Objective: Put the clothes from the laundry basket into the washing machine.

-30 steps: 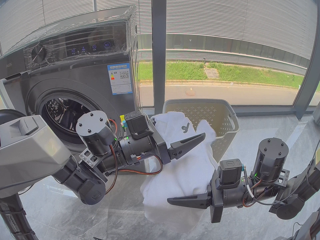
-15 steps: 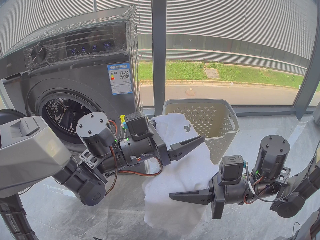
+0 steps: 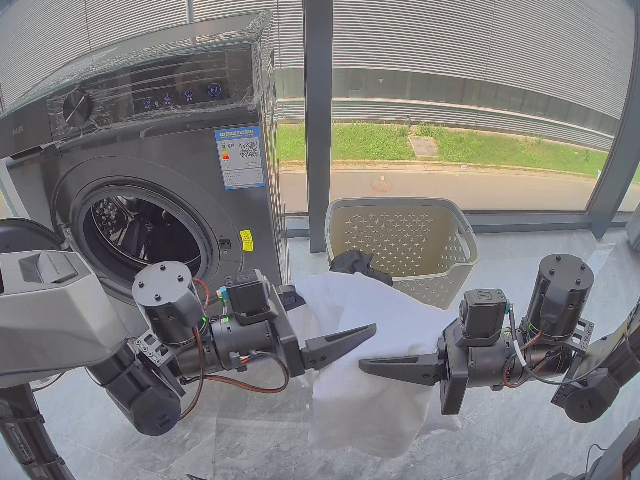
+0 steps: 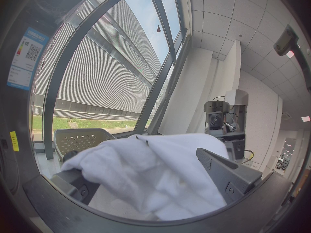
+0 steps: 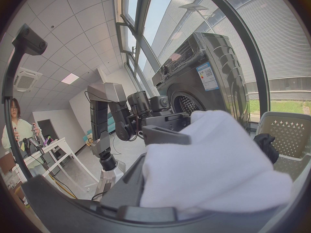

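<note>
Garment [image 3: 373, 315] draped across left tool [image 3: 353, 333] and right tool [image 3: 377, 363]; laundry basket [image 3: 400, 203] behind both; washing machine [image 3: 167, 161] behind left tool.

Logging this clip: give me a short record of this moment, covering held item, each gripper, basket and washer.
held item: white garment, draped across both grippers, hanging above the floor in front of the basket
left gripper: fingers apart, garment between them
right gripper: fingers apart, garment between them
basket: by the window, black garment at its front rim
washing machine: left of the basket, drum opening uncovered, dark shapes inside
</note>
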Controlling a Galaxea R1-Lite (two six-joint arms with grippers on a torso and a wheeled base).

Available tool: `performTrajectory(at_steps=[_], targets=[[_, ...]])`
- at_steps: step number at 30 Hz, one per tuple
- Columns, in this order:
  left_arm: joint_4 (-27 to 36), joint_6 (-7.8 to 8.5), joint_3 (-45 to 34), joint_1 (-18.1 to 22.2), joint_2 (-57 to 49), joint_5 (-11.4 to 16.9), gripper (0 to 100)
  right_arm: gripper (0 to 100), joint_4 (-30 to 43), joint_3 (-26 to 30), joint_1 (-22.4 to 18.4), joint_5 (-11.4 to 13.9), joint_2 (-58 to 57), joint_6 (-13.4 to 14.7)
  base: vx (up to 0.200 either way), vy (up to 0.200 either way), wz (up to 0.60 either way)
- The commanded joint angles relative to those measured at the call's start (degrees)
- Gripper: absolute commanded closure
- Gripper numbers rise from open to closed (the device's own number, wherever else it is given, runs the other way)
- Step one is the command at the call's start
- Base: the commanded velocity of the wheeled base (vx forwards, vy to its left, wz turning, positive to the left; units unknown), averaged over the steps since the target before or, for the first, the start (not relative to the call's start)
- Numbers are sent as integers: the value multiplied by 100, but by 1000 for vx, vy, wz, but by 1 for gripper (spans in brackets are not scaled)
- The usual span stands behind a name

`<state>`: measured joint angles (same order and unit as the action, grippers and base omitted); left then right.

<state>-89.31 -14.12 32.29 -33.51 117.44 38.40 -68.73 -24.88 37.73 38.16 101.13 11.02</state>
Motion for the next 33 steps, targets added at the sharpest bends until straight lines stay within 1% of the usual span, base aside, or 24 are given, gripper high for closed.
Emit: performTrajectory(at_steps=[1, 5, 7, 8, 9, 10, 13, 14, 15, 19, 25, 31, 33], targets=[[-52, 102, -566, 99, -319, 396, 0, 100, -44, -61, -257, -19, -182, 5, 0, 0, 0], [-43, 137, -847, 178, -486, 537, 0, 100, -44, -61, -345, -19, -226, 5, 0, 0, 0], [-43, 181, -1058, 380, -494, 546, 0, 100, -44, -61, -380, -19, -234, 5, 0, 0, 0], [-43, 252, -1181, 512, -477, 572, 0, 100, -44, -61, -416, -19, -234, 5, 0, 0, 0], [-43, 357, -1278, 653, -459, 616, 0, 100, -44, -61, -424, -28, -243, 5, 0, 0, 0], [-43, 506, -1384, 794, -450, 704, 0, 100, -44, -61, -433, -28, -261, 5, 0, 0, 0], [-25, 1166, -1700, 1180, -477, 1231, 0, 100, -44, -70, -556, -28, -314, 5, 0, 0, 0], [-16, 1271, -1762, 1224, -503, 1346, 0, 100, -44, -78, -574, -28, -314, 5, 0, 0, 0], [1, 1341, -1841, 1251, -530, 1451, 0, 100, -44, -96, -600, -28, -331, 5, 0, 0, 0], [-8, 1350, -1849, 1207, -565, 1469, 0, 100, -44, -113, -627, -28, -349, 5, 0, 0, 0], [-8, 1350, -1762, 890, -538, 1469, 0, 100, -44, -201, -539, -19, -437, -3, 0, 0, 0], [1, 1350, -1454, 609, -442, 1451, 0, 100, -44, -333, -20, -19, -604, -3, 0, 0, 0], [1, 1359, -1445, 539, -442, 1451, 0, 100, -44, -360, 77, -19, -612, 5, 0, 0, 0]])
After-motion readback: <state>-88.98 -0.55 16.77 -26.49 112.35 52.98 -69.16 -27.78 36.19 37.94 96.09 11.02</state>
